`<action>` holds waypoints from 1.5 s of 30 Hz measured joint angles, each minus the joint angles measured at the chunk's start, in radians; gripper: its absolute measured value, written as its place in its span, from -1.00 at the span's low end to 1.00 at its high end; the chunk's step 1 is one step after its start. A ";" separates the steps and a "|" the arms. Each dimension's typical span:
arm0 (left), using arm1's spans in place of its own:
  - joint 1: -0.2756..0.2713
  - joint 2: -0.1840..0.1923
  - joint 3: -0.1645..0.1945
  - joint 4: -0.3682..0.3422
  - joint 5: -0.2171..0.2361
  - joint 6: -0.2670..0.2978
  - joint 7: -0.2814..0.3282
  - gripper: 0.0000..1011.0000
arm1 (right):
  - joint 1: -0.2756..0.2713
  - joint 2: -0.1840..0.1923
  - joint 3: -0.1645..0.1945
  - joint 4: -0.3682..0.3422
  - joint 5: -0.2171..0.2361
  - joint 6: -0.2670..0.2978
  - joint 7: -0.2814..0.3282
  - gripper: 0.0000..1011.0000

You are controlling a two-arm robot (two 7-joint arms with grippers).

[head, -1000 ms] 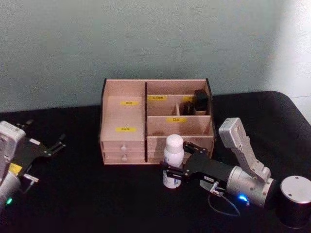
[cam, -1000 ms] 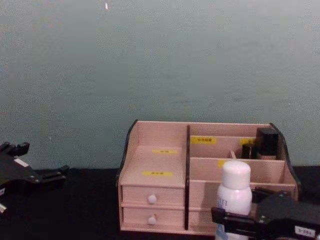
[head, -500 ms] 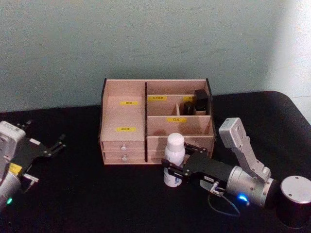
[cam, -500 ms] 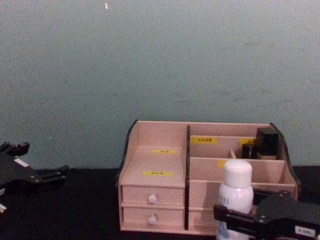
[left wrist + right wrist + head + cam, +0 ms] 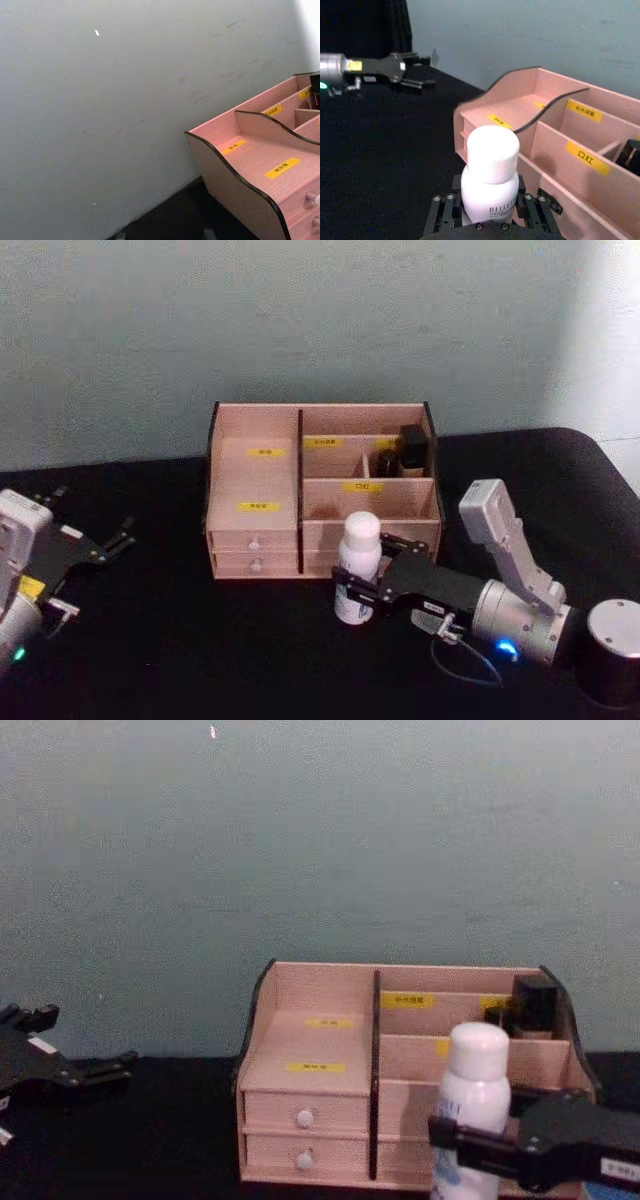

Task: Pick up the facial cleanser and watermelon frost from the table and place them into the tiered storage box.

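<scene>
The right gripper has its fingers clamped on either side of the middle of the body of the facial cleanser. The bottle stands upright between them, its white cap well above the fingers, just in front of the right half of the tiered storage box; whether its base touches the table cannot be told. The left gripper sits far off at the table's left edge with its fingers spread apart and nothing between them.
</scene>
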 joint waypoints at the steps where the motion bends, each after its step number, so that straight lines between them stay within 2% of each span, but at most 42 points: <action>1: 0.000 0.000 0.000 0.000 0.000 0.000 0.000 0.98 | -0.003 0.005 0.004 -0.011 0.011 0.005 0.006 0.18; 11: 0.000 0.000 0.000 0.000 0.000 0.000 0.000 0.98 | -0.009 0.033 0.040 -0.087 0.099 0.033 0.024 0.18; 15: 0.000 0.000 0.000 0.000 0.000 0.000 0.000 0.98 | 0.015 0.032 0.050 -0.100 0.126 0.034 0.020 0.18; 19: 0.000 0.000 0.000 0.000 0.000 0.000 0.000 0.98 | 0.045 0.021 0.053 -0.094 0.135 0.031 0.006 0.18; 27: 0.000 0.000 0.000 0.000 0.000 0.000 0.000 0.98 | 0.120 -0.018 0.050 -0.040 0.125 0.016 -0.034 0.18; 37: 0.000 0.000 0.000 0.000 0.000 0.000 0.000 0.98 | 0.221 -0.096 0.035 0.093 0.077 -0.021 -0.073 0.18; 45: 0.000 0.000 0.000 0.000 0.000 0.000 0.000 0.98 | 0.276 -0.137 0.032 0.184 0.038 -0.042 -0.087 0.18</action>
